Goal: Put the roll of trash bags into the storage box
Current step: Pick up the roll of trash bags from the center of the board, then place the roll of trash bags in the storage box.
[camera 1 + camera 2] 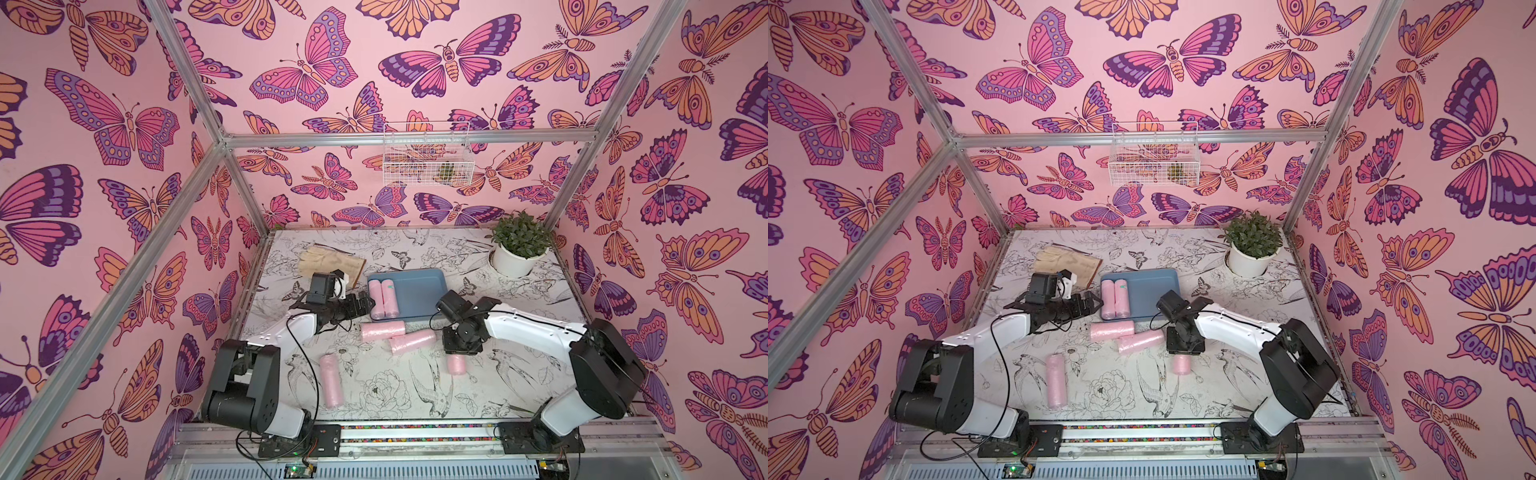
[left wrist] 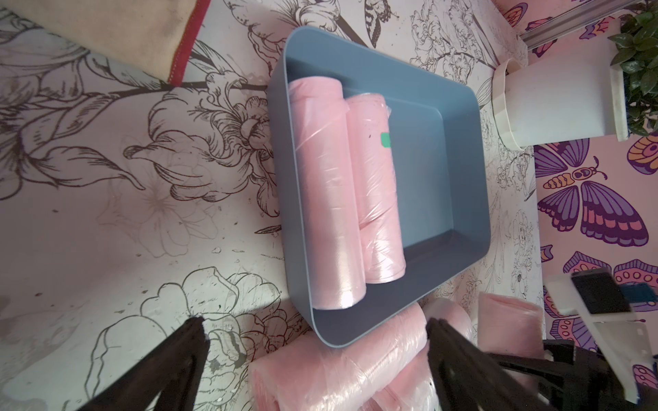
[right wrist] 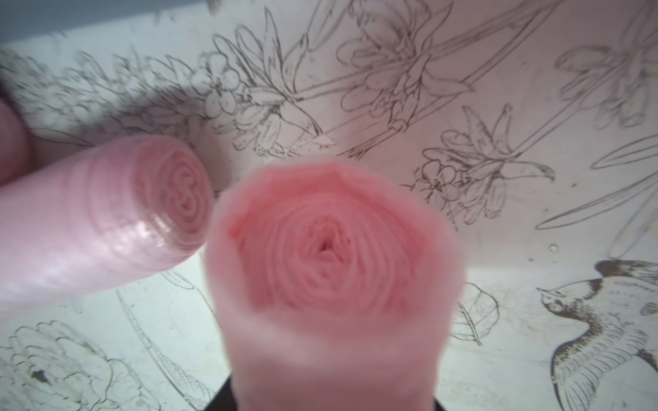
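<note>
My right gripper (image 1: pixel 457 352) stands over a pink roll of trash bags (image 3: pixel 331 267), end-up beneath it, apart from the storage box (image 1: pixel 419 291); whether the jaws have clamped, I cannot tell. My left gripper (image 2: pixel 316 322) gapes empty beside the box. The slick film could slip on the lift, or a swing could knock the neighbouring roll (image 3: pixel 106 220). Line-drawn flowers and birds cover the tabletop (image 1: pixel 519 386); pink butterfly walls (image 1: pixel 332 83) enclose it
</note>
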Available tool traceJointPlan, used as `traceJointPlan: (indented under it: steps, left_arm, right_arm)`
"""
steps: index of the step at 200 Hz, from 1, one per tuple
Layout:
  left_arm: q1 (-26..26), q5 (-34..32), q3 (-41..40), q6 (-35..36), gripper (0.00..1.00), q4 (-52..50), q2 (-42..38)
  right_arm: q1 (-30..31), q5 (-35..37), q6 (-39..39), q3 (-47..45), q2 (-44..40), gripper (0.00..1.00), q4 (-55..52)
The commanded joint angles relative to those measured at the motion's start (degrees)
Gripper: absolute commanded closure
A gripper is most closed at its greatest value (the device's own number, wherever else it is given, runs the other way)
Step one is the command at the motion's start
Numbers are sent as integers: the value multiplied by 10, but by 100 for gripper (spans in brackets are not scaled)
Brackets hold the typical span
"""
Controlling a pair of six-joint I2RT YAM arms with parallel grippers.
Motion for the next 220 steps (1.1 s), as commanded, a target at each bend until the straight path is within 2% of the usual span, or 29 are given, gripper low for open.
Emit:
traceJointPlan:
  steps: [1,38,94,141,220]
  left_arm:
    - [3,7,13,-3,0,-14,2]
    - [3,7,19,-3,0,-14,4]
    - [3,-3,8,-8,0,-15,-5]
    - [3,-5,9,-9,0,-14,-9]
    - [3,-4,9,-14,0,-15,-10]
  right_arm:
    - [-14,5,-18,36,-34,63,-33]
    - [-37,-9,-41,64,-42,63,-40]
    - [-60,-43,-82,144,2,63,-27]
    - [-69,-76,-109,228,78,64,-7]
    - [-77,-128,-118,308,170,65,44]
